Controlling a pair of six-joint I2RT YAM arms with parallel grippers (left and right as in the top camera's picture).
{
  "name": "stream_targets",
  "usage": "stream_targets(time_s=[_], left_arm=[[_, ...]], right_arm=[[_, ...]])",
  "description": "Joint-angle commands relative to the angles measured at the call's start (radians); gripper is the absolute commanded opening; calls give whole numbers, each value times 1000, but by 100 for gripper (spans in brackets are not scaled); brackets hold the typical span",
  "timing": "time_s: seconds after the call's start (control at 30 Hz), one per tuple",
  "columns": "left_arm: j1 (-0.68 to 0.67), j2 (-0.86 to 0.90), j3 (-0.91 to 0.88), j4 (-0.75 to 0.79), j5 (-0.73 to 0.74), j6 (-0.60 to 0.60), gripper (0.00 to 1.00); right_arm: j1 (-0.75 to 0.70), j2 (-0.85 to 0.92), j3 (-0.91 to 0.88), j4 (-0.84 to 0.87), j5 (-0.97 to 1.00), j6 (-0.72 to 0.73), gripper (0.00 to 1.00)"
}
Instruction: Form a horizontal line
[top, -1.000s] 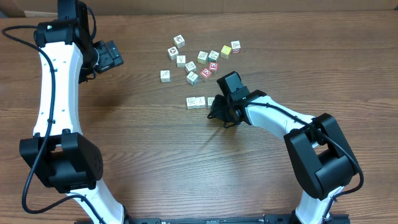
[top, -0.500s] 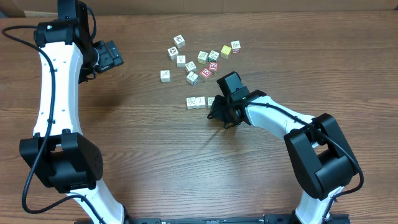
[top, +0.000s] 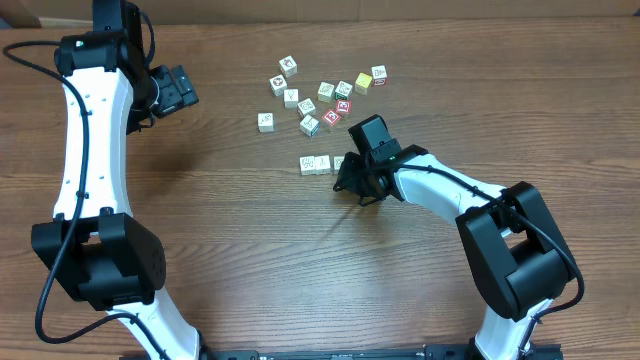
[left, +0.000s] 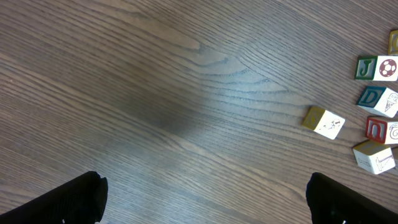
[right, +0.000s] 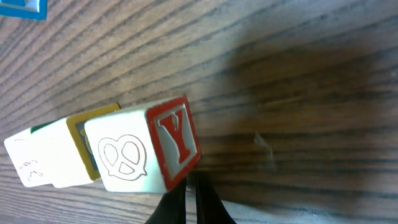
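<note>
Wooden table (top: 240, 240); right end effector (top: 345, 168) partly hides the horizontal line (top: 315, 164).

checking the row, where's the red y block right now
In the right wrist view the red Y block sits left of centre, a small gap away from a yellow-edged cube on its left, with the shut right gripper just below it.

Left pincer (left: 205, 202) spread, right pincer (right: 189, 204) closed

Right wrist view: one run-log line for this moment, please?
left gripper open, empty | right gripper shut, tips by cream wooden cube with red Y face
</note>
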Motion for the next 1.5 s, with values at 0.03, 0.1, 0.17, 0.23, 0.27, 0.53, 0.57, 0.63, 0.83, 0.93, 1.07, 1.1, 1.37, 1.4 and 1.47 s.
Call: stream_targets(time_s=[0.03,0.1,0.17,0.23,0.27,0.53,0.57,0.63,0.83,0.93,1.07,1.1,1.37,1.4,1.47], left_arm=[[-11,-5,6,2,4,-7,100],[-12,-5,6,2,4,-7,100],[-11,-5,6,2,4,-7,100],[-11,-5,6,2,4,-7,100],[-11,-5,6,2,4,-7,100],[-11,-5,6,2,4,-7,100],[-11,-5,6,2,4,-7,100],[-11,-5,6,2,4,-7,100],[-13,-5,6,2,4,-7,100],[-13,-5,6,2,4,-7,100],[-12,-5,6,2,4,-7,100],[-12,-5,6,2,4,-7,100],[-20,-5,6,2,4,-7,100],[-20,-5,6,2,4,-7,100],[-20,-5,6,2,4,-7,100]], right_arm=[[6,20,-18,23,6,-3,4],[6,20,-18,27,6,-3,4],[6,20,-18,30,6,-3,4],[6,20,-18,38,6,-3,4],[6,20,-18,40,6,-3,4],[6,20,-18,6,6,-3,4],[6,19,-18,-8,6,-3,4],[-2,19,-18,-38,10,-3,4],[-59,19,-18,-81,10,-2,4],[-77,19,-18,-50,19,-2,4],[-81,19,-18,-21,94,1,4],[-81,19,-18,-8,98,1,4],[-80,19,-18,67,100,0,4],[-80,19,-18,69,100,0,4],[-80,19,-18,77,100,0,4]])
